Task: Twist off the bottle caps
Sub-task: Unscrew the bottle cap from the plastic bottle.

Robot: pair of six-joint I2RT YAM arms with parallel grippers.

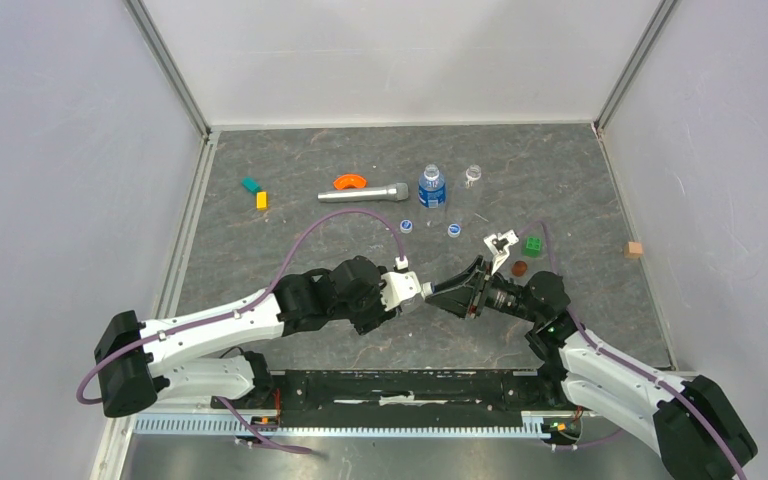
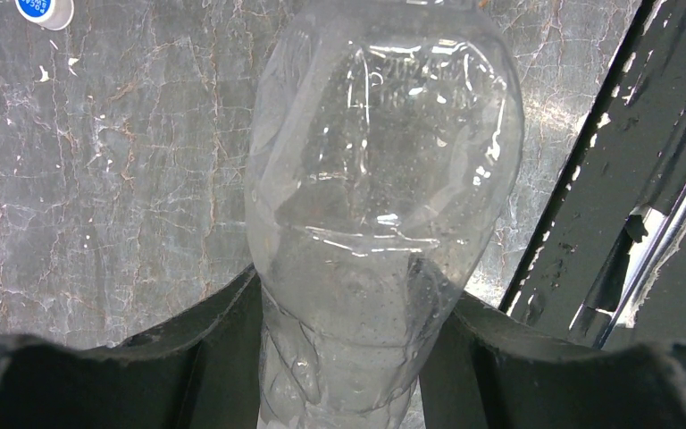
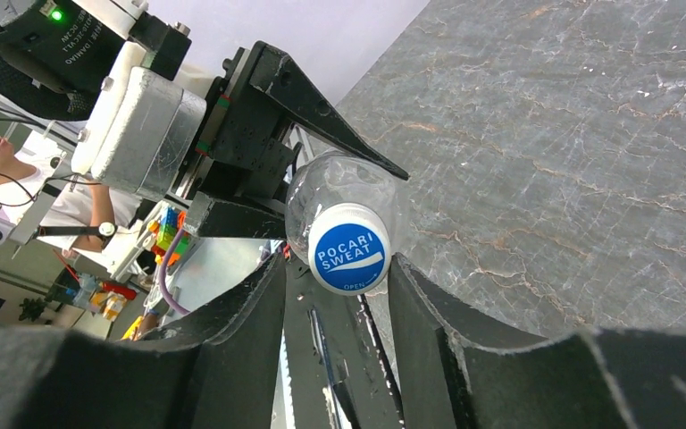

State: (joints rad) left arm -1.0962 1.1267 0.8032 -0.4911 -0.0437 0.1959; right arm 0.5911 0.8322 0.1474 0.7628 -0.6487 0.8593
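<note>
My left gripper is shut on the body of a clear unlabelled bottle and holds it on its side above the table. Its cap, white rim and blue top, faces my right gripper. That gripper is open with the cap between its fingers; one finger is at the rim and a gap shows on the other side. The two grippers meet in the top view. Two loose caps lie on the table. A blue-label bottle and a clear bottle stand behind them.
A silver microphone-like cylinder and an orange curved piece lie at the back. Teal and yellow blocks are back left. A green block and a brown piece lie beside my right arm. A wooden cube sits far right.
</note>
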